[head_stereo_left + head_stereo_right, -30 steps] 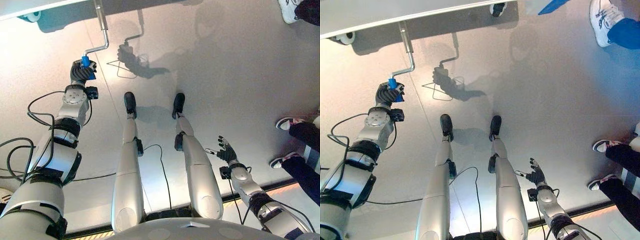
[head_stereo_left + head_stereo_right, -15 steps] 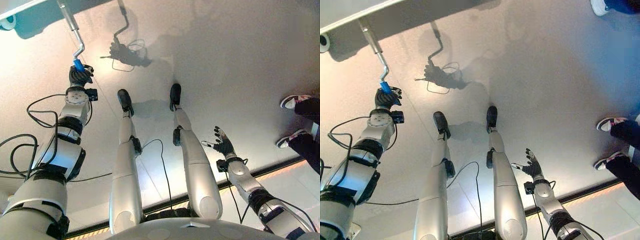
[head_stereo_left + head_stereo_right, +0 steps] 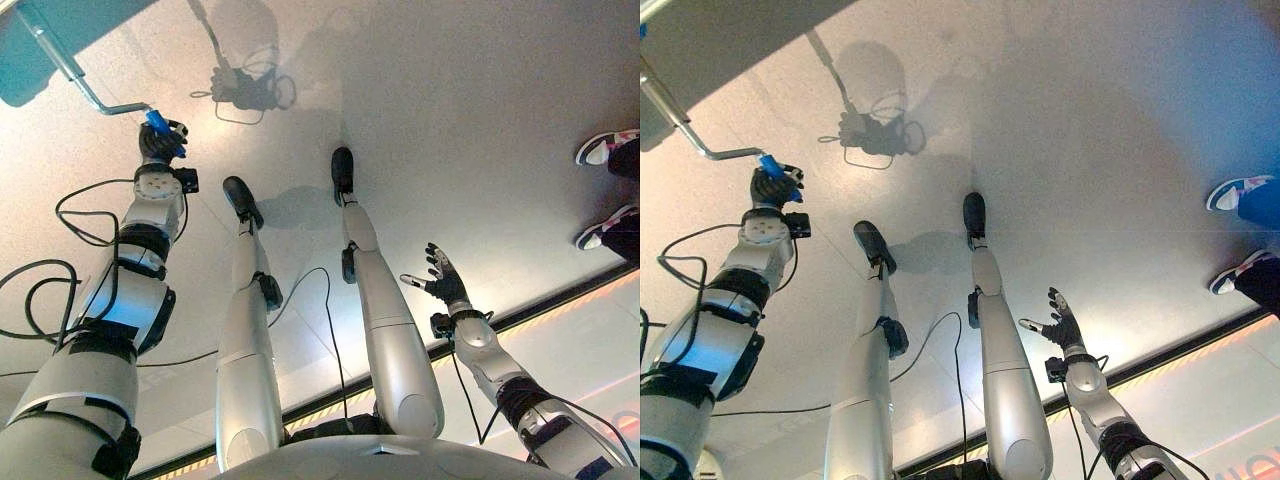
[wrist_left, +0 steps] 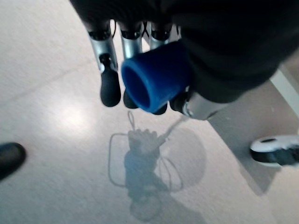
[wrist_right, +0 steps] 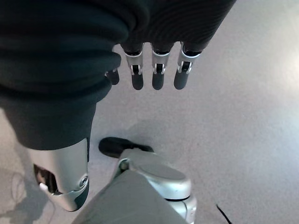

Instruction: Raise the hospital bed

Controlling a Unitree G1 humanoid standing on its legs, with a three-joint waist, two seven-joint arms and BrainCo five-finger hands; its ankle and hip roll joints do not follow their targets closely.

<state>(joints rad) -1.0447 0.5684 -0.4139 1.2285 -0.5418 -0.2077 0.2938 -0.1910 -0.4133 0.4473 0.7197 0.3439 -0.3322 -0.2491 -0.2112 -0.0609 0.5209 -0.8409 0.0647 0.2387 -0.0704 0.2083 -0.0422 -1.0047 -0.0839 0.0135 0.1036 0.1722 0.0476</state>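
Note:
A bent metal crank [image 3: 82,84] reaches down from under the hospital bed [image 3: 40,30] at the upper left. Its end carries a blue grip [image 3: 157,123]. My left hand [image 3: 160,143] is shut on that grip; the left wrist view shows the blue grip [image 4: 156,74] with the fingers [image 4: 110,84] curled round it. My right hand [image 3: 441,284] hangs low on the right with its fingers straight, holding nothing, and its fingers [image 5: 156,74] show straight over bare floor.
A person's shoes [image 3: 605,146] and a second shoe [image 3: 605,225] stand at the right edge. A shoe [image 4: 273,151] also shows in the left wrist view. A dark strip with an orange line [image 3: 560,300] crosses the floor at the lower right.
The crank has swung round: its arm pointed up and right from the grip, now it lies almost level to the left. The view of the floor and bed has shifted, so the camera has moved.

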